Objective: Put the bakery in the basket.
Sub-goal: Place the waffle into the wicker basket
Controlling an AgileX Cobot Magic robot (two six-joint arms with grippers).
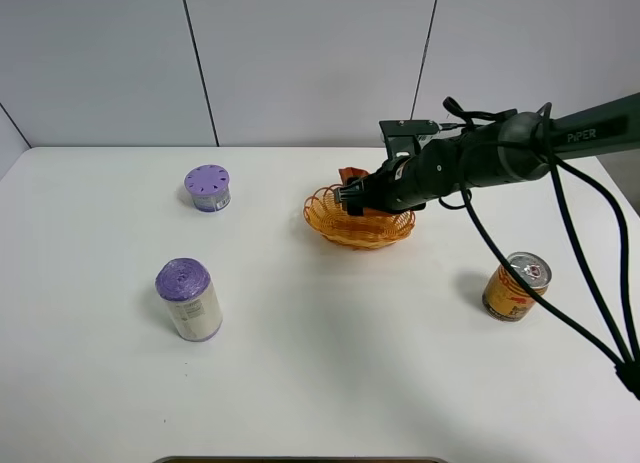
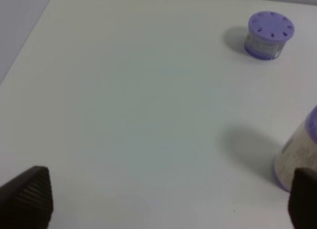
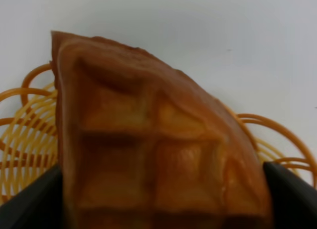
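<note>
Brown gridded bakery wedge over looped woven basket

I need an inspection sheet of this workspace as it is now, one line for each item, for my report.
Surface: white table, with no spills seen.
Job's things: the bakery is held over the basket. I cannot tell whether they touch.
Clutter: a small purple-lidded jar and a purple-topped canister stand on the left, and an orange can on the right. All are upright and apart from the basket.
Grippers: the right gripper is shut on the bakery. The left gripper is open over bare table.
Cables: black cables hang from the right arm above the table, near the can.
Surroundings: grey panelled wall; nothing else seen.
</note>
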